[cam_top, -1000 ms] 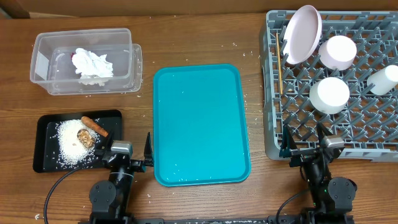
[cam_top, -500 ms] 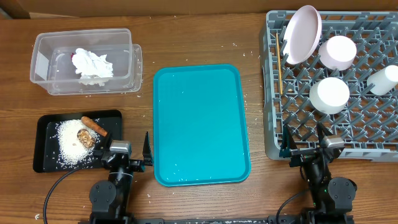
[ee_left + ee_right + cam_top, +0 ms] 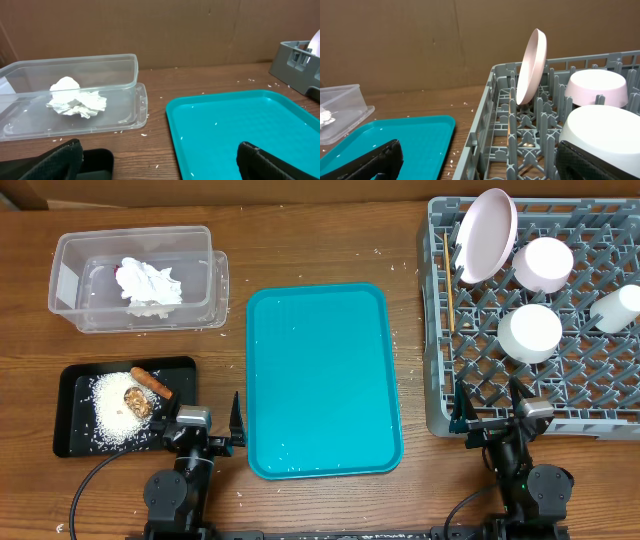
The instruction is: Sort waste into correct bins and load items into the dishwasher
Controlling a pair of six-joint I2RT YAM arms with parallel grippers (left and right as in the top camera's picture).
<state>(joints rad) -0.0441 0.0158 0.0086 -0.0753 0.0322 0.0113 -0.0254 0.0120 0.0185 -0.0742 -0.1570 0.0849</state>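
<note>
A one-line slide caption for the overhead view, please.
Napkins in clear tub, food scraps on black tray, dishes in grey rack; left gripper and right gripper open.

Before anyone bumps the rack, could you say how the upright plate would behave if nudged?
The plate leans on edge between pegs of the rack, so it may tip or rattle. It looks rigid and smooth, probably slippery.

A brown wood-grain counter (image 3: 330, 250) is seen throughout. It is backed by a plain brown cardboard wall (image 3: 200, 30), creased in places. Everything is lit evenly, with soft shadows.
</note>
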